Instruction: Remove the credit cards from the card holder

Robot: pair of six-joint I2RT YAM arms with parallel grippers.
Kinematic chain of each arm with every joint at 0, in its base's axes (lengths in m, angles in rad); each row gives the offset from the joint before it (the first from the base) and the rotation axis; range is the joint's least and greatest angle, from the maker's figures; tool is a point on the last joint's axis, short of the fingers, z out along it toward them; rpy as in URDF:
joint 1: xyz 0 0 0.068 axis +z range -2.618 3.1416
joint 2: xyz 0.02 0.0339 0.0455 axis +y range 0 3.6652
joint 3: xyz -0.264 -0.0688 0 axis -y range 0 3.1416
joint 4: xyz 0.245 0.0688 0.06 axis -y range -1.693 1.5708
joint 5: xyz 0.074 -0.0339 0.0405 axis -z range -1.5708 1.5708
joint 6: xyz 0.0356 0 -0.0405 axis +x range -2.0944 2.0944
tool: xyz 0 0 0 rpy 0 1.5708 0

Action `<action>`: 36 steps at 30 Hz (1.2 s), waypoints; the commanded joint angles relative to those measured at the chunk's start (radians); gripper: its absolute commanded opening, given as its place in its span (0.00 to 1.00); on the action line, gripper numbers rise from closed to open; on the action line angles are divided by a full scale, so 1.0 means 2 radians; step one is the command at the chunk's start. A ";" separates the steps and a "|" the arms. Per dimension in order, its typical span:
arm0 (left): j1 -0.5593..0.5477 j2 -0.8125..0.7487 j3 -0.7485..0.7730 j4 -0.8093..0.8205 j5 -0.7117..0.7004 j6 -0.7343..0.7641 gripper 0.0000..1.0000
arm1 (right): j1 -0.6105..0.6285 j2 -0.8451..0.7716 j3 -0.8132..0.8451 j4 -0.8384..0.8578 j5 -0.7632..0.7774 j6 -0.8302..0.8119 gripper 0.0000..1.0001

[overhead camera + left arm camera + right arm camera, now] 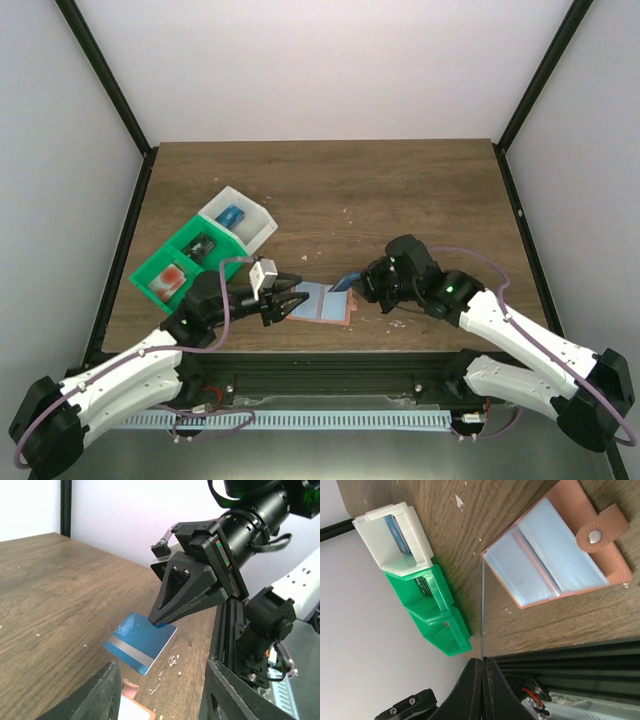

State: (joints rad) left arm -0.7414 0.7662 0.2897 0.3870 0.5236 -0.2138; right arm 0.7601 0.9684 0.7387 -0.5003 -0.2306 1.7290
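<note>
Brown wooden table [400, 190], white walls around it, black frame posts at the corners.

Far left we see a green tray [150, 265] with a white tray [262, 222] butted against its far end. The nearest green compartment holds a red card [172, 277], the next one a dark card [203, 247], and the white tray holds a second blue card [235, 216].

Next comes the left gripper [297, 303], high over the table at the left edge of the card holder [322, 303]. Its fingers [102, 695] stand apart with nothing clamped between them; a corner of the holder shows in the gap.

The card holder lies open and flat near the front edge of the table, between the two arms. Light blue pockets face up, with salmon edging and a snap tab [600, 532] folded out at one side. We see no card in the pockets.

Just right of the holder is a striped blue card [142, 642], tilted and lifted off the wood. Its low corner is clear of the table. The right gripper [362, 285] is pinched tight on the card's upper corner, and its own wrist camera shows the card edge-on as a thin line.
</note>
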 commanded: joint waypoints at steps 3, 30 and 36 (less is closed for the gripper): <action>-0.005 0.009 0.000 0.009 0.021 0.075 0.49 | -0.005 -0.006 0.026 0.002 -0.029 0.031 0.00; -0.047 0.021 0.095 -0.168 -0.258 -0.236 0.62 | -0.002 0.075 -0.135 0.331 0.019 -0.442 0.01; -0.037 0.041 0.140 -0.203 -0.222 -0.331 0.65 | 0.025 0.088 -0.143 0.420 0.003 -0.625 0.00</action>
State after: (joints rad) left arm -0.8330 0.8322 0.5087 0.0765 0.0463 -0.7086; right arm 0.7673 1.1557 0.4404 0.1600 -0.2462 0.8024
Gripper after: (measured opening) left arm 0.648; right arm 0.010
